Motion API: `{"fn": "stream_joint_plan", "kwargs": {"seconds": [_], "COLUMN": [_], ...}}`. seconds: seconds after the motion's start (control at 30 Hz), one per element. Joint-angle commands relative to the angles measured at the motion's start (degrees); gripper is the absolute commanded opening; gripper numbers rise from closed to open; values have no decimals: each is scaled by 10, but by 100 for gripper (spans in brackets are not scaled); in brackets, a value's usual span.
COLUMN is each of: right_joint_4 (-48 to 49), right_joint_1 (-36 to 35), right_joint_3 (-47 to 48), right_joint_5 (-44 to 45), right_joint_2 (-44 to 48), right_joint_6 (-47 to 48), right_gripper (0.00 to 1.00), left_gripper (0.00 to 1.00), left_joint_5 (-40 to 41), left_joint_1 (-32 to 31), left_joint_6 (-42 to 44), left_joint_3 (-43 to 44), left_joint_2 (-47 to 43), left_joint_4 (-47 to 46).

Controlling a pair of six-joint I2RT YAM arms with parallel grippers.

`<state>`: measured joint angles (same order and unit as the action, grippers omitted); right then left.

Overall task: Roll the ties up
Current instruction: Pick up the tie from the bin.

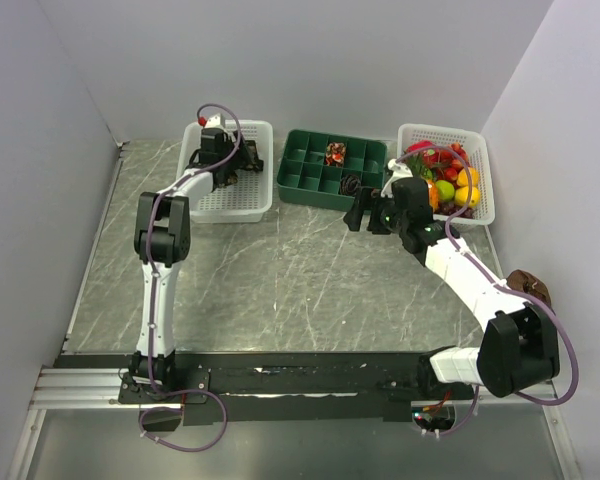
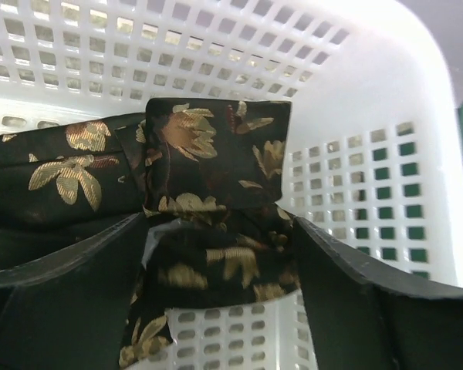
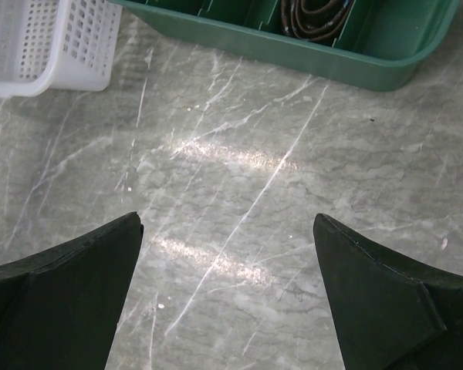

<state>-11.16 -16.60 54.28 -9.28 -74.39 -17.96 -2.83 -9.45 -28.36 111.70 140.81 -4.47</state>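
Black gold-leaf tie (image 2: 216, 154) between left gripper's open jaws, indistinct overhead

- Left arm (image 1: 158, 235) stretches far forward from its base, elbow raised, forearm angled toward the right.
- Left gripper (image 2: 220, 227) is closing on a tie (image 2: 216, 154) (fabric bunched between both fingers).
- Right arm (image 1: 467, 272) reaches forward and leftward, forearm slanting.
- Right gripper (image 3: 228, 223) points downward, jaws spread wide.
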Motion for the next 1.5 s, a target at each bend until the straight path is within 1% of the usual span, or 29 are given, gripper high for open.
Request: {"fn": "stream_joint_plan", "kwargs": {"seconds": [0.0, 0.07, 0.1, 0.13, 0.2, 0.23, 0.27, 0.43, 0.53, 0.73, 0.77, 0.83, 0.87, 0.93, 0.97, 1.03, 1.07, 1.13, 1.17, 1.2, 1.27, 1.3, 1.33, 1.4, 1.47], "right_joint_4": [12, 14, 15, 14, 13, 13, 13, 9, 4, -12, -12, -12, -14, -25, -31, -53, -61, -76, -77, -79, -86, -88, -92, -99, -100], "right_joint_1": [3, 3, 3, 3, 3, 3, 3, 3, 3, 3, 3, 3, 3, 3, 3, 3, 3, 3, 4, 4, 4, 3, 5, 4, 4], "right_joint_3": [-6, -7, -6, -7, -6, -6, -6, 2, 7, 27, 27, 27, 26, 26, 28, 35, 39, 47, 50, 52, 56, 60, 60, 58, 53], "right_joint_5": [-7, -11, -13, -14, -13, -14, -13, -16, -12, -6, -7, -9, -7, 7, 15, 49, 61, 85, 100, 111, 136, 141, 149, 166, 178], "right_joint_2": [21, 21, 21, 21, 21, 20, 20, 18, 23, 50, 57, 78, 87, 114, 126, 162, 175, 219, 234, 249, 289, 301, 321, 341, 369], "right_joint_6": [5, 4, 4, 4, 4, 4, 3, 2, 1, -6, -7, -11, -12, -15, -16, -17, -18, -22, -23, -23, -23, -23, -24, -23, -29], "right_gripper": [99, 99, 99, 99, 99, 99, 99, 99, 99, 99, 99, 99, 99, 99, 99, 99, 99, 99, 99, 99, 99, 99, 99, 99, 99], "left_gripper": [79, 75, 69, 53, 33, 10, 1, 1, 1, 1, 1, 1, 1, 1, 1, 1, 1, 1, 1, 1, 1, 1, 1, 1, 1], "left_joint_5": [-14, -16, -18, -21, -35, -42, -45, -56, -60, -92, -96, -96, -98, -102, -100, -117, -119, -125, -127, -119, -121, -125, -123, -104, -71], "left_joint_1": [-1, -1, -1, -1, -1, -1, 0, -1, -1, -19, -34, -55, -79, -108, -141, -172, -204, -237, -269, -284, -317, -324, -331, -347, -359], "left_joint_6": [-8, -13, -16, -18, -19, -19, -18, -21, -24, -1, 2, 8, 7, -3, -6, -25, -37, -73, -80, -92, -109, -135, -146, -172, -177], "left_joint_3": [-16, -30, -34, -32, -20, -17, -12, -24, -25, 39, 43, 50, 50, 55, 62, 85, 93, 112, 125, 172, 237, 289, 303, 297, 254], "left_joint_2": [-63, -69, -70, -70, -70, -70, -71, -105, -148, -249, -279, -308, -336, -357, -369, -377, -382, -385, -381, -375, -347, -339, -336, -352, -393], "left_joint_4": [-11, -21, -23, -17, -4, 2, 13, 15, 26, 77, 79, 76, 71, 55, 53, 49, 13, -15, -37, -36, -35, -51, -63, -108, -135]}}
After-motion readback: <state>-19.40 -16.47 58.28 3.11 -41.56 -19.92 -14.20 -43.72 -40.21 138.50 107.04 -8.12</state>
